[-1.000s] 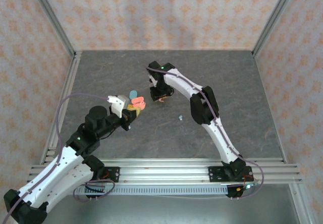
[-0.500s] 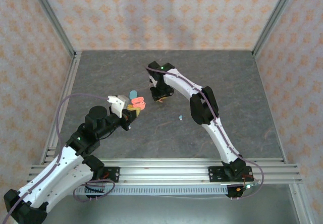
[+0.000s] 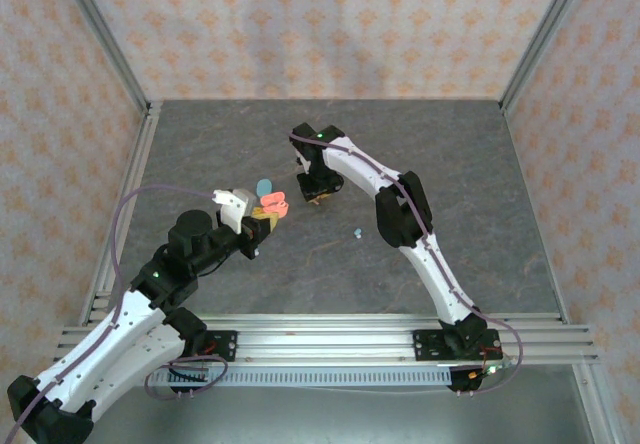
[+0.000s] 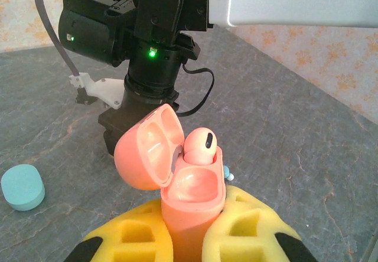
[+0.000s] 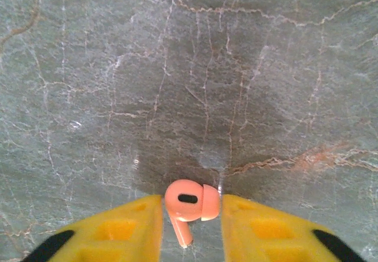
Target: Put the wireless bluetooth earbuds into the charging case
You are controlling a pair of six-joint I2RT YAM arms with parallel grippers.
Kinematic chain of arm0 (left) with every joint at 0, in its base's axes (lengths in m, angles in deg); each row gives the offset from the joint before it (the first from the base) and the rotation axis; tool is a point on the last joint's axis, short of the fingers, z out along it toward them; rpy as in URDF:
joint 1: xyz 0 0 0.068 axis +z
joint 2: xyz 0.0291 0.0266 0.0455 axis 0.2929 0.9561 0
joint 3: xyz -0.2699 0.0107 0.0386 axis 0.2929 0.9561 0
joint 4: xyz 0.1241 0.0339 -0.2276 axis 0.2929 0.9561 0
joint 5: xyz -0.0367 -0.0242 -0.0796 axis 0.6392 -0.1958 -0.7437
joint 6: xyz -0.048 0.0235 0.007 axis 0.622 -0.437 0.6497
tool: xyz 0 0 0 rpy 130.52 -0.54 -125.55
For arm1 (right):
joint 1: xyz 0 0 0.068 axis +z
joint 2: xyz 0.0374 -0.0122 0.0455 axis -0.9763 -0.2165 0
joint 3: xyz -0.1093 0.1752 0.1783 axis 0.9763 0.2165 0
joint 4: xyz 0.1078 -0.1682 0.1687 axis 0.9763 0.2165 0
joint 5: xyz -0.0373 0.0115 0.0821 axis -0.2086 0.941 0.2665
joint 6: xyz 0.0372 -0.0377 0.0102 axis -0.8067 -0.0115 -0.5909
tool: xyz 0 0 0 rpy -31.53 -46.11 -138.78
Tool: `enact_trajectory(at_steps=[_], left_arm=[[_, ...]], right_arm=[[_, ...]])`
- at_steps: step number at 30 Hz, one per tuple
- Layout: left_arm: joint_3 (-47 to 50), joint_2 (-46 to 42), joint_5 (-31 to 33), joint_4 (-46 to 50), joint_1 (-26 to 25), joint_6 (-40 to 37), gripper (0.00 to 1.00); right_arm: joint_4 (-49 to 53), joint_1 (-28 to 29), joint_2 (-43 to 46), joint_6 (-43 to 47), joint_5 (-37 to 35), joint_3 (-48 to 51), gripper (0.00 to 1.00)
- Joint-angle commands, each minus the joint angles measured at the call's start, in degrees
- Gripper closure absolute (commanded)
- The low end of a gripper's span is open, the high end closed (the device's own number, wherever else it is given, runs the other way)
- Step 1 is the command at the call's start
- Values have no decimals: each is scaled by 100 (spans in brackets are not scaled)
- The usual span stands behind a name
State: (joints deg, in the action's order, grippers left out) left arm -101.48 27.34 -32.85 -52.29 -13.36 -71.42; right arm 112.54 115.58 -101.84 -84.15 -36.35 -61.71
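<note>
My left gripper (image 4: 190, 223) is shut on a salmon charging case (image 4: 192, 198), held upright between its yellow fingers (image 4: 251, 229). The case's lid (image 4: 146, 148) is swung open to the left, and one salmon earbud (image 4: 199, 146) sits in the far socket. The near socket is bare. In the top view the case (image 3: 272, 204) is left of centre. My right gripper (image 5: 191, 212) points down at the table just beyond it and is part open around a second salmon earbud (image 5: 188, 201), stem towards the camera, which rests at table level.
A closed light blue case (image 4: 22, 186) lies on the table left of the salmon one (image 3: 264, 186). A small light blue earbud (image 3: 357, 233) lies loose to the right. The right arm's black wrist (image 4: 150, 67) stands close behind the open case. Aluminium rails border the grey table.
The right gripper's fingers have drawn in around the salmon earbud. Both arms have stayed in nearly the same place.
</note>
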Motion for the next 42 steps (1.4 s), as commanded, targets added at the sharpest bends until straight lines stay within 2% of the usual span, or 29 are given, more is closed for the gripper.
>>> enact_trajectory(at_steps=[1,23,28,32,37,42], left_arm=[[-16,-110,-29,36,-54,-81,100],[37,-175,-14,83,-52,-55,100],[55,-193,-11,66,-50,-57,100],[135,-192,-213,-109,-55,-145,100],[363,-156,-600,-613,-50,-263,100],[459,-165,-729,-822,-47,-464,100]], right_arm=[[137,24,-133,-154,-210,-131,62],[83,120,-495,-600,-335,-426,62],[162,129,-506,-634,-357,-427,67],[183,131,-453,-694,-314,-411,76],[-188,105,-81,-914,-326,-3,80],[-1045,69,743,-1258,-385,1018,82]])
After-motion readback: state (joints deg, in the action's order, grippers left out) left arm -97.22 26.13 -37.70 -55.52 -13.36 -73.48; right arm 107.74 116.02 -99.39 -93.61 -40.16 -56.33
